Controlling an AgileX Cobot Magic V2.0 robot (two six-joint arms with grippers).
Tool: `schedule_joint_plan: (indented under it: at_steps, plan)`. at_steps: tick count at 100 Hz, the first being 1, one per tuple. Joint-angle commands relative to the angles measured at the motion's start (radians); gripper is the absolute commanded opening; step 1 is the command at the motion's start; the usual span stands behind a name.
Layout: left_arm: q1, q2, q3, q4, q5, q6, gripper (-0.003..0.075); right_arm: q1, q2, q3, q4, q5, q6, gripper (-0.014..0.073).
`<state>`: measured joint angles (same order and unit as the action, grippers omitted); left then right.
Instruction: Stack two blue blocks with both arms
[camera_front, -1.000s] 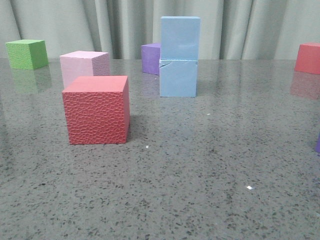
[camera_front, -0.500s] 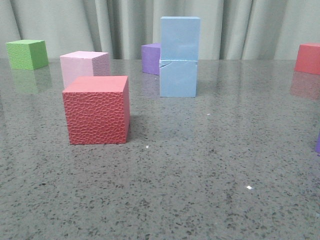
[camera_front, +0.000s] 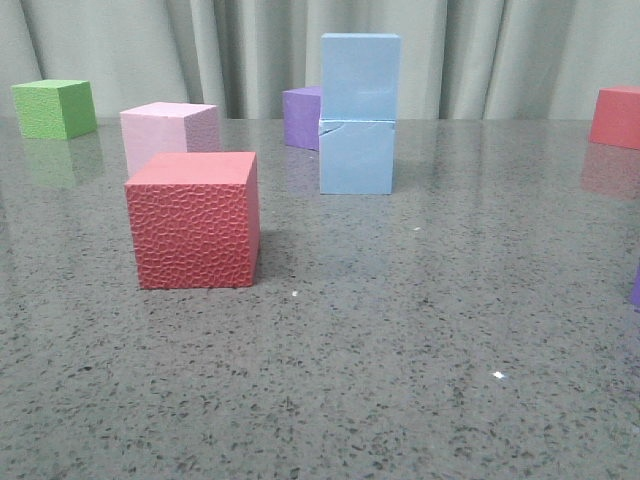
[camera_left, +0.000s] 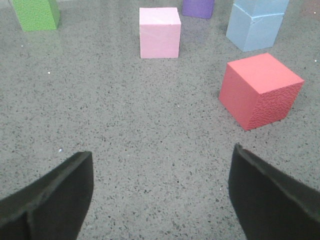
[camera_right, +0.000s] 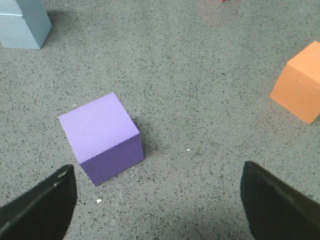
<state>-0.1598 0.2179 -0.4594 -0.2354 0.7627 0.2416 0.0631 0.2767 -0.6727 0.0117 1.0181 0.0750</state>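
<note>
Blue blocks stacked upright (long axis vertical); left fingers, right fingers spread, empty.

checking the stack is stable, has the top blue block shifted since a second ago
No. The top blue block sits squarely on the lower blue block, same spot against the purple cube.

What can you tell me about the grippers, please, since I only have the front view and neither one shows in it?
Observer: The left gripper is open and empty, with bare table between its fingers.
Operator: Thank you. And the right one?
Observer: The right gripper is open too, holding nothing; a purple cube sits on the table just ahead of it.
Operator: Is anything else near that cube that I cannot see?
Observer: Yes, an orange cube stands apart from it, outside your view.
</note>
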Motion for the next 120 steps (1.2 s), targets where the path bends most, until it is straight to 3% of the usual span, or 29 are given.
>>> schedule_joint_plan:
  at_steps: [1,28,60,83,97,120]
  plan:
    - [0.001,0.010,-0.019,-0.026,-0.071,-0.010,0.0529,-0.001,-0.004,-0.007,-0.001,-0.086,-0.010,0.0655]
    - [0.001,0.010,-0.019,-0.026,-0.073,-0.010,0.0506,-0.001,-0.005,-0.004,-0.001,-0.108,-0.010,0.0655]
    - [0.001,0.010,-0.019,-0.026,-0.073,-0.010,0.0430,-0.001,-0.005,-0.004,-0.001,-0.225,-0.010,0.0655]
    - [0.001,0.010,-0.019,-0.026,-0.073,-0.010,0.0382,-0.001,-0.005,-0.004,-0.001,-0.231,-0.010,0.0646]
    - [0.001,0.010,-0.019,-0.026,-0.073,-0.010,0.0331,-0.001,-0.005,-0.004,-0.001,-0.225,-0.010,0.0510]
    - [0.001,0.010,-0.019,-0.026,-0.073,-0.010,0.0216,-0.001,-0.005,-0.004,-0.001,-0.222,-0.010,0.0127]
